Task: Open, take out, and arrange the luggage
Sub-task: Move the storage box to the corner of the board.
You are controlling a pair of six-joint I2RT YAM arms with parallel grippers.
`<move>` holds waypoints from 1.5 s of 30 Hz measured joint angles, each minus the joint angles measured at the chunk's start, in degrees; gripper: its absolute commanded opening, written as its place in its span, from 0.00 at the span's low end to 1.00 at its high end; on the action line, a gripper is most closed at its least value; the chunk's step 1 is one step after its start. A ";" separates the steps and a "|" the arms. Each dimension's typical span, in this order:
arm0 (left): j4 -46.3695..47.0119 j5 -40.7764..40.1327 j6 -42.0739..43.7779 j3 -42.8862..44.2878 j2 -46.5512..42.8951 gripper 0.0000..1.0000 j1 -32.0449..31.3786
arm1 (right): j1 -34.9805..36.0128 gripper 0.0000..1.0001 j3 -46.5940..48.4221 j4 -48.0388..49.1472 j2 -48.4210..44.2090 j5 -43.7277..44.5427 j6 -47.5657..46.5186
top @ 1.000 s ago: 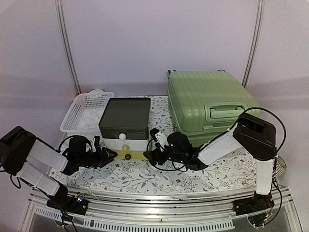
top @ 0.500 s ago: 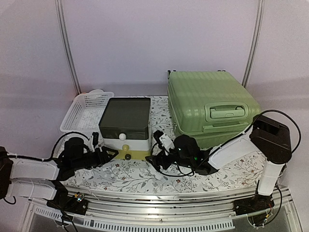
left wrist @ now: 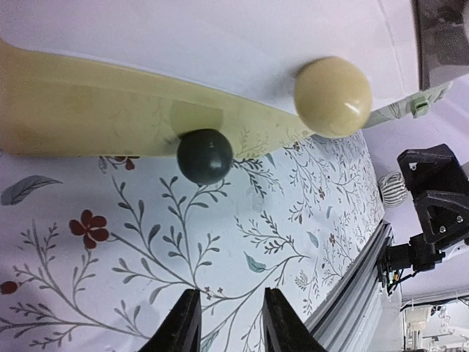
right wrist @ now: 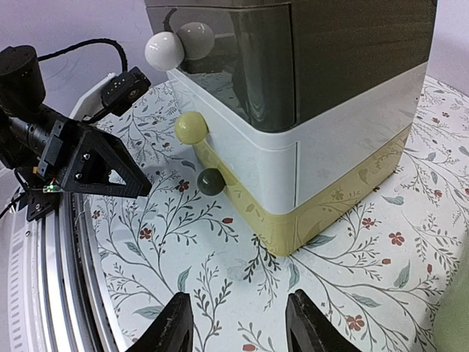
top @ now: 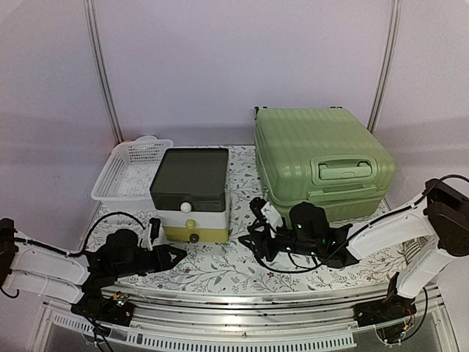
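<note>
Luggage (top: 319, 158), a light-green ribbed hard-shell suitcase, lies flat and shut behind the right claw (right wrist: 238, 302) and off to its right. The recessed handle (top: 341, 170) is on the face turned toward the arms. Its long axis looks to run front to back. The right claw points the other way, at the drawer box (right wrist: 308, 110) just ahead of it, fingers apart with nothing between them. The left claw (left wrist: 231, 299) is also parted and empty, aimed at the same box's dark knob (left wrist: 204, 155), with the suitcase well apart beyond the box. The right arm is clearly nearer. By my judgement it must swing round to its rear right to face the suitcase.
</note>
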 measured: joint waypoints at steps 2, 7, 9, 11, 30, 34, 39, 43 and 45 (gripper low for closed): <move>1.20 -2.71 -0.48 0.22 0.48 0.32 -2.62 | 0.00 0.44 -1.60 -1.03 -2.40 -0.44 -0.02; 4.00 -7.37 -1.88 0.63 2.62 0.32 -3.85 | 0.00 0.43 -5.42 -4.39 -6.91 -0.70 -1.66; 5.14 -8.35 -2.38 0.63 4.04 0.31 -3.87 | 0.00 0.43 -6.10 -5.64 -7.54 -0.70 -2.73; 6.99 -9.09 -2.86 0.66 6.58 0.31 -3.89 | 0.00 0.43 -6.45 -6.91 -7.96 -0.70 -4.00; 34.75 -8.13 -9.33 2.19 29.73 0.21 -2.10 | -0.07 0.45 -5.64 -8.26 -6.71 -0.20 -9.29; 42.73 -8.50 -13.73 1.81 34.01 0.16 -2.19 | -0.07 0.45 -5.64 -7.21 -6.69 -0.17 -8.22; 53.40 -11.76 -20.00 -0.61 40.33 0.07 -3.76 | -0.07 0.45 -5.66 -6.49 -6.69 -0.02 -7.19; 57.29 -14.71 -23.74 -2.27 43.30 0.01 -6.38 | -0.07 0.45 -5.66 -6.12 -6.54 0.02 -6.93; 57.29 -16.26 -25.20 -2.49 44.04 0.00 -7.87 | -0.07 0.45 -5.66 -6.03 -6.47 0.09 -6.75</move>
